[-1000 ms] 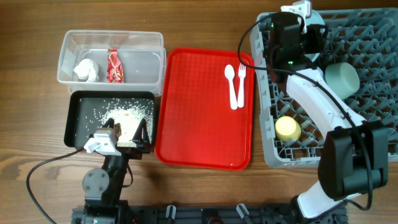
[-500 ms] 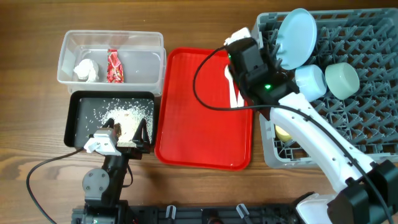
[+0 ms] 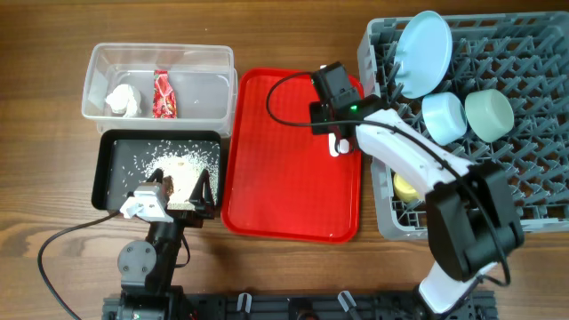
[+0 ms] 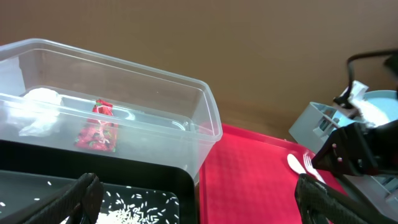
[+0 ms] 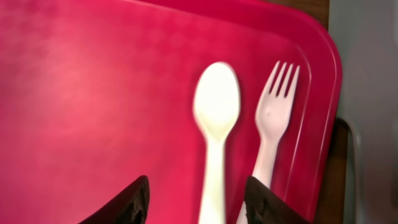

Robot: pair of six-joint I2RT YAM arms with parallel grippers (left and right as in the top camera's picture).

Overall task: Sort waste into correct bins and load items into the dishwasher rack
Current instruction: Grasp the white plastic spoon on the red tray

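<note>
A white spoon (image 5: pixel 216 118) and a white fork (image 5: pixel 273 118) lie side by side on the red tray (image 3: pixel 284 178). My right gripper (image 5: pixel 196 202) is open just above them, its fingers on either side of the spoon's handle; in the overhead view it (image 3: pixel 335 124) covers most of both. The grey rack (image 3: pixel 524 187) holds the light blue plate (image 3: pixel 425 53), light blue bowl (image 3: pixel 443 116), pale green bowl (image 3: pixel 489 113) and yellow cup (image 3: pixel 409 187). My left gripper (image 3: pixel 173 200) is open and empty over the black tray (image 3: pixel 111 169) with its rice scraps (image 3: pixel 178 164).
The clear tub (image 3: pixel 200 89) at the back left holds the crumpled napkin (image 3: pixel 122 100) and the red wrapper (image 3: pixel 164 93). The rack's wall (image 5: pixel 367 93) stands close to the right of the fork. The red tray's rim runs between the fork and the rack.
My right arm has swung left from the rack to above the spoon and fork on the red tray. The plate and blue bowl now stand uncovered in the rack. The left arm has not moved.
</note>
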